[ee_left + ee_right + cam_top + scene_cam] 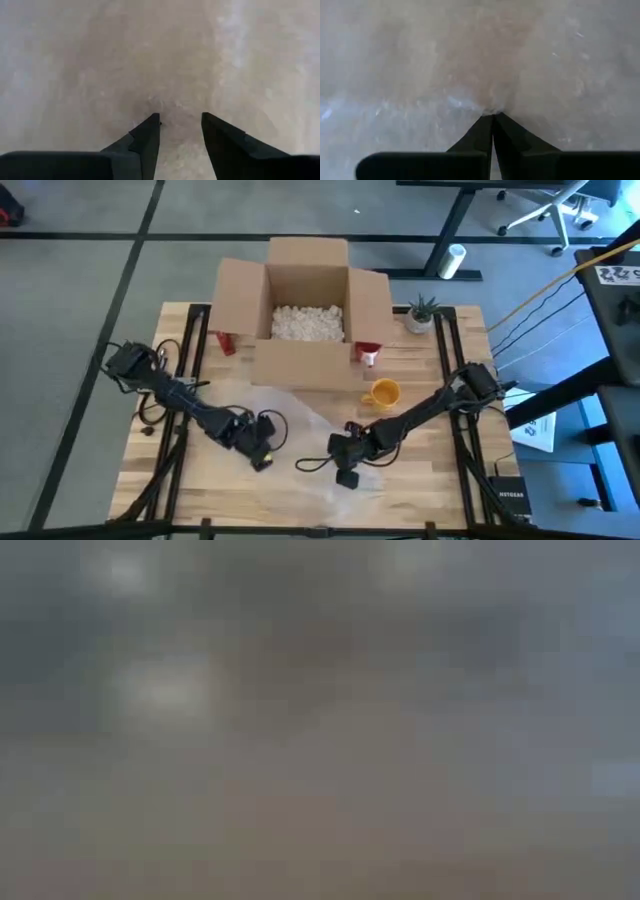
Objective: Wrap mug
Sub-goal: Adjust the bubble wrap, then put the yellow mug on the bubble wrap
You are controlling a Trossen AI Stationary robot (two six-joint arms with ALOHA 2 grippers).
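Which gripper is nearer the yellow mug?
Right. The right gripper sits just in front of the yellow mug, pinching the bubble wrap; the left gripper is farther left.

I see the small yellow ceramic mug (383, 393) on the tabletop (450, 470), just beside the clear, crinkled plastic wrapping sheet (300, 430) spread flat.

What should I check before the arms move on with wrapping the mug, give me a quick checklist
1. Right gripper pinching the wrap sheet: ok, fingertips closed on it.
2. Left gripper gripping the sheet: not ok, fingers apart over it.
3. Mug on the sheet: cannot tell, it stands near the sheet's far edge.
4. Mug clear of both grippers: ok.
5. Cardboard box open and padded: ok.
6. Low view usable: not ok, blurred.
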